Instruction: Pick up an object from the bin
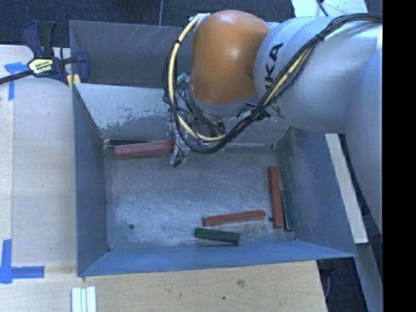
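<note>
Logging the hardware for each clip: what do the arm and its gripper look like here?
The arm is thick, rounded and silver-grey, with black letters on one link, partly hidden. A glossy orange dome cover sits at the wrist. Yellow and black cables loop around the cover and bundle beneath it. The gripper is small, dark and metallic.

One overhead camera looks down into the bin (91, 194), tilted slightly from its near side. Close range, all four walls in frame. Arm (312, 64) enters from the right, nearest the lens.
</note>
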You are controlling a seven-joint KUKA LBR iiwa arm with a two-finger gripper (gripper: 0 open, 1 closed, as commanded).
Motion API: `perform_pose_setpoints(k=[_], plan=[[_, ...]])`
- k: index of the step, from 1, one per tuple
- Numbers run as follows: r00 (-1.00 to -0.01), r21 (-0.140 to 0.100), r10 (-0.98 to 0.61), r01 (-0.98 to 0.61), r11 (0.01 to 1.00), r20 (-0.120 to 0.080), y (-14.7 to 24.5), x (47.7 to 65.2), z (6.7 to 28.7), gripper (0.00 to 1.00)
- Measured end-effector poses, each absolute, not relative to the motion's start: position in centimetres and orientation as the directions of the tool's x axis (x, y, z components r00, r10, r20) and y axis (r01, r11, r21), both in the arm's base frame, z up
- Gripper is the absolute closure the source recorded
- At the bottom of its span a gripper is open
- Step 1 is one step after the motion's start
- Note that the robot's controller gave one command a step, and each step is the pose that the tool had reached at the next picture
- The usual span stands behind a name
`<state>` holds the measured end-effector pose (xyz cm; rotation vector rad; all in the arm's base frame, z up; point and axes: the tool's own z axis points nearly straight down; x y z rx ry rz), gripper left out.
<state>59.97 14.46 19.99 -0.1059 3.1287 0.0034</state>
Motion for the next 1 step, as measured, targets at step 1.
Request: perform_pose_setpoints(k=[1], plan=[[-0.928,-0.002,-0.372,-0.372,0.928,-0.009,13.15,60.33,29.21,1.00]])
